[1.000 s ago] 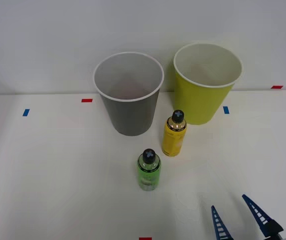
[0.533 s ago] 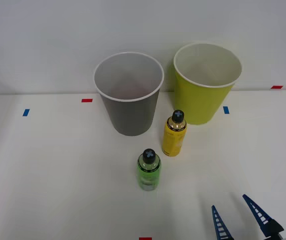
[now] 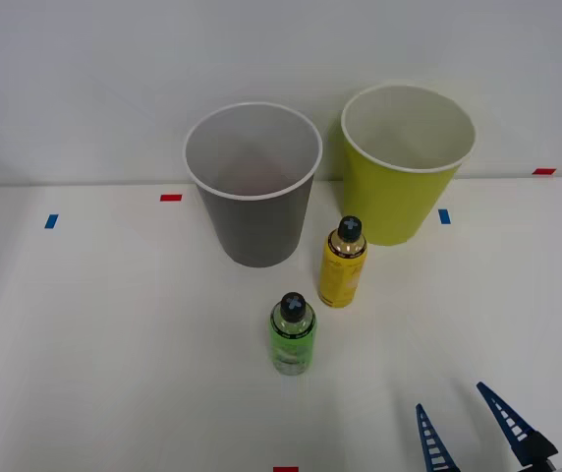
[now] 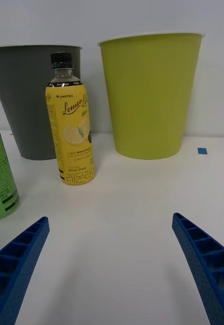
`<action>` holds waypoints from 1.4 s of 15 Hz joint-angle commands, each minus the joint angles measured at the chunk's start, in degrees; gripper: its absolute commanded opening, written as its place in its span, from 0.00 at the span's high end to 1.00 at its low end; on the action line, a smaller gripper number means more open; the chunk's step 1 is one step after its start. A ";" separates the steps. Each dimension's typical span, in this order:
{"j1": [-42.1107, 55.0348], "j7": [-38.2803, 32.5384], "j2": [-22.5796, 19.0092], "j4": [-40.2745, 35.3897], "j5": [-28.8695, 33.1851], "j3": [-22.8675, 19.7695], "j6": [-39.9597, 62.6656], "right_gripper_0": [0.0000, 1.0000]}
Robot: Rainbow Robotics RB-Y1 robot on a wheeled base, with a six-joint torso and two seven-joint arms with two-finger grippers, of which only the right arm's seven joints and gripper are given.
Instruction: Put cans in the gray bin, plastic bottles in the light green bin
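Observation:
Two plastic bottles stand upright on the white table: a yellow one [image 3: 342,265] [image 4: 71,127] with a black cap, and a translucent green one [image 3: 292,335] [image 4: 1,179] nearer to me and to its left. Behind them stand the gray bin [image 3: 253,187] [image 4: 33,96] and, to its right, the light green bin [image 3: 404,165] [image 4: 150,94]. A reddish shape shows faintly inside the gray bin; I cannot tell if it is a can. My right gripper [image 3: 468,425] [image 4: 112,264] hovers open near the table's front right, empty, well short of the bottles.
Small blue tape marks [image 3: 51,221] [image 3: 444,216] and red ones [image 3: 170,198] [image 3: 543,171] [image 3: 285,469] lie on the table [image 3: 114,344]. A pale wall rises right behind the bins. Open tabletop stretches left of the bottles and between them and my gripper.

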 commanded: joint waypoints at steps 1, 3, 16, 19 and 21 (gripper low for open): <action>0.00 0.01 0.00 -0.01 -0.01 0.00 0.01 0.17; 0.00 0.01 0.00 -0.01 -0.01 0.00 0.01 0.17; 0.00 0.01 0.00 -0.01 -0.01 0.00 0.01 0.17; 0.00 0.01 0.00 -0.01 -0.01 0.00 0.01 0.17; 0.00 0.01 0.00 -0.01 -0.01 0.00 0.01 0.17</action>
